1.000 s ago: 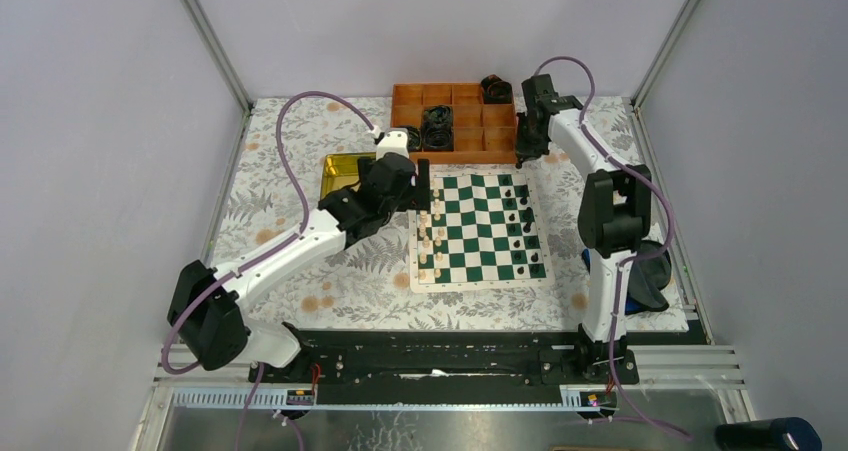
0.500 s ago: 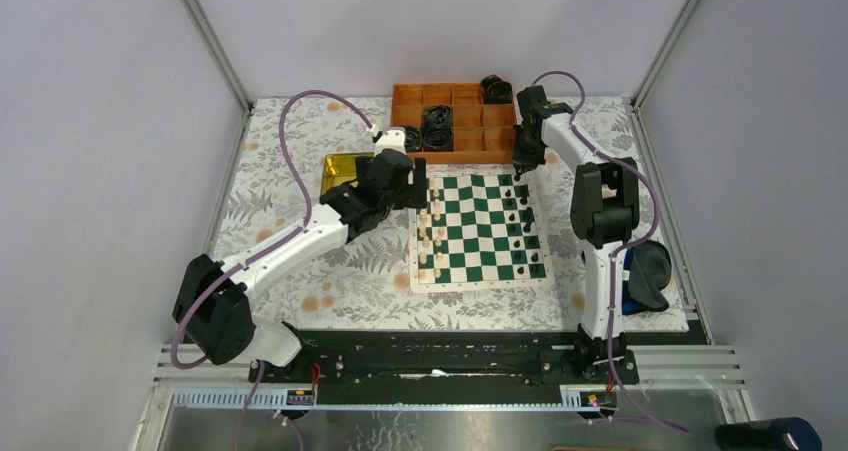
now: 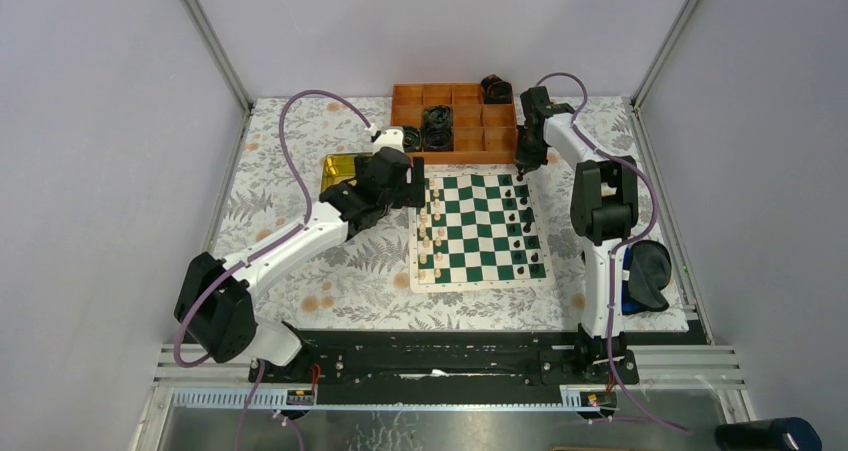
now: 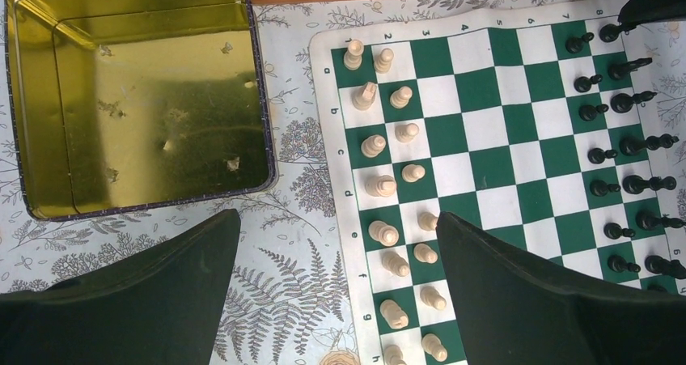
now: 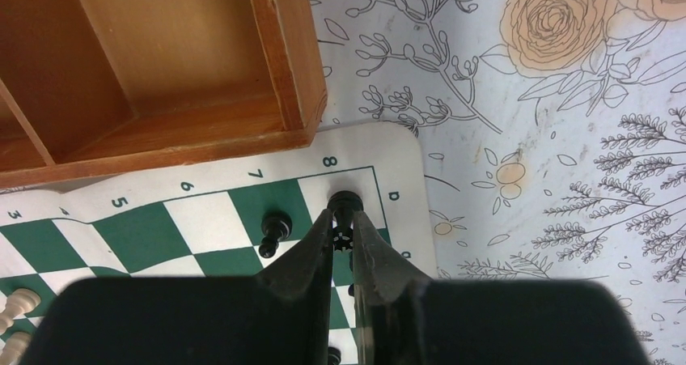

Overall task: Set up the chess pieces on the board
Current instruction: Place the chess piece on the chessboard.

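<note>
Black chessman pinched in right pincer at corner square of board, kind hidden | left pincer spread above board, cream side

I saw the table spread with a flowered cloth, the chessboard lying flat on it near the middle. A yellow tin sat just beside the chessboard on the left, a wooden tray just past its far edge, and a dark object well off to the right.

board — green/white checks | chess pieces — cream, black | tin — shiny yellow | tray — orange
</note>
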Robot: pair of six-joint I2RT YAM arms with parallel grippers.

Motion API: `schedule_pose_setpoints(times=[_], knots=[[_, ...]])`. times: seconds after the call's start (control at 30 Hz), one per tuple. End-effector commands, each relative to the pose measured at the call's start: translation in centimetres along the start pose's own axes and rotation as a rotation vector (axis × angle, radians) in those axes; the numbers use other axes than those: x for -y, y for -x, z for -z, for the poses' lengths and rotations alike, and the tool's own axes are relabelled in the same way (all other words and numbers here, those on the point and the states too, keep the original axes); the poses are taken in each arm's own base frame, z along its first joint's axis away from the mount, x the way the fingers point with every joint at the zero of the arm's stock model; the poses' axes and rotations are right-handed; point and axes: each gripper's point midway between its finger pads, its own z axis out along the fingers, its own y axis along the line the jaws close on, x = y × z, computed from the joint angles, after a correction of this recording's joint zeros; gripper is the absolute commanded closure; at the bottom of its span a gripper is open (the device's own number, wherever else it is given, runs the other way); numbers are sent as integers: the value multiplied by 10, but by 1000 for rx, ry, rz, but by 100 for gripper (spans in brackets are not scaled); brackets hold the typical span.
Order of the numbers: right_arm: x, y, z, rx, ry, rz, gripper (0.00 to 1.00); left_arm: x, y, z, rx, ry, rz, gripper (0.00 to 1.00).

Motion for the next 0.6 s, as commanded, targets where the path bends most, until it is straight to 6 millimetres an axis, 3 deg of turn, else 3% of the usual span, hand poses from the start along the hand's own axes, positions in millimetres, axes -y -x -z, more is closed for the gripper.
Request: schedule_pose_setpoints(times=[0.0, 0.27, 0.57], knots=[[-4, 13, 5, 26, 22, 7, 90, 4, 11, -5, 30, -17, 0, 1], [-5, 12, 6, 22, 31, 20, 66, 6, 8, -7, 19, -25, 9, 1], [-12, 37, 35, 109, 64, 30, 55, 1, 11, 2, 31, -13, 35, 1]])
